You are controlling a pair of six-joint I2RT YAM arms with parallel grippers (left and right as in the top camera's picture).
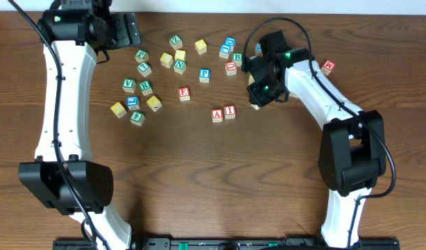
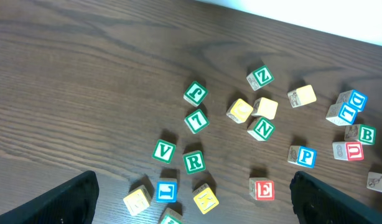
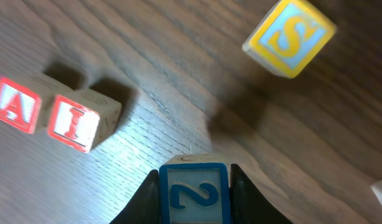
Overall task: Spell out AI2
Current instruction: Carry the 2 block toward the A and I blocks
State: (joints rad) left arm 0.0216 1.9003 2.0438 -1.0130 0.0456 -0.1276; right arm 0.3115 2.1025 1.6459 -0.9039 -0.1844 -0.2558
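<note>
A red "A" block (image 1: 217, 114) and a red "I" block (image 1: 229, 111) sit side by side on the table; the right wrist view shows the A block (image 3: 15, 106) and the I block (image 3: 79, 121) with a small gap between them. My right gripper (image 3: 195, 196) is shut on a blue "2" block (image 3: 195, 194), held above the wood to the right of the I block. In the overhead view this gripper (image 1: 257, 98) hovers right of the pair. My left gripper (image 2: 191, 199) is open and empty, high over the scattered blocks at the left.
Many loose letter blocks lie across the back of the table: green V (image 2: 164, 151), R (image 2: 193, 162), N (image 2: 263, 128), Z (image 2: 260, 77), red E (image 2: 264, 189), blue P (image 2: 303, 156). A yellow S block (image 3: 289, 36) lies near the right gripper. A red block (image 1: 328, 67) sits far right.
</note>
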